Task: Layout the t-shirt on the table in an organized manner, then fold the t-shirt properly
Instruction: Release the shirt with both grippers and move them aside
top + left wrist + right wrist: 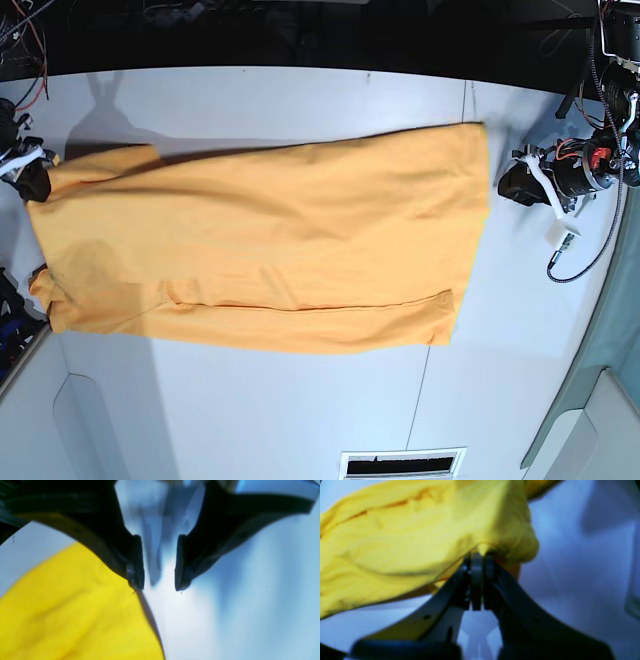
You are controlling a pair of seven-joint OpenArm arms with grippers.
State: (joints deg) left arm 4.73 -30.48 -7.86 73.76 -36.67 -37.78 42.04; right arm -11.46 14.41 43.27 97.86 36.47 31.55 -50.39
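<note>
The shirt (270, 240) lies spread out long across the middle of the white counter (300, 410). It runs from the 9 o'clock side almost to the 3 o'clock side. Its bottom part is folded up along the 6 o'clock edge. Its straight end edge at 3 o'clock stops just short of the left hand (522, 182). There is bare counter all along 12 o'clock and a wide bare stretch at 6 o'clock. A thin dark seam (425, 380) runs across the counter there.

The left hand (159, 563) is part open, with nothing between its fingers (136, 562). It hangs over bare counter, just beside the shirt's edge. In its own view the shirt (70, 610) sits at 8 o'clock from it, and one finger tip is right at the cloth edge.

The right hand (477, 555) is pinched tight on a bunched corner of the shirt (420, 537). The cloth spreads away from it toward 10 o'clock. From above, this hand (30, 180) is at the far 9 o'clock end of the counter, right at the counter's edge.
</note>
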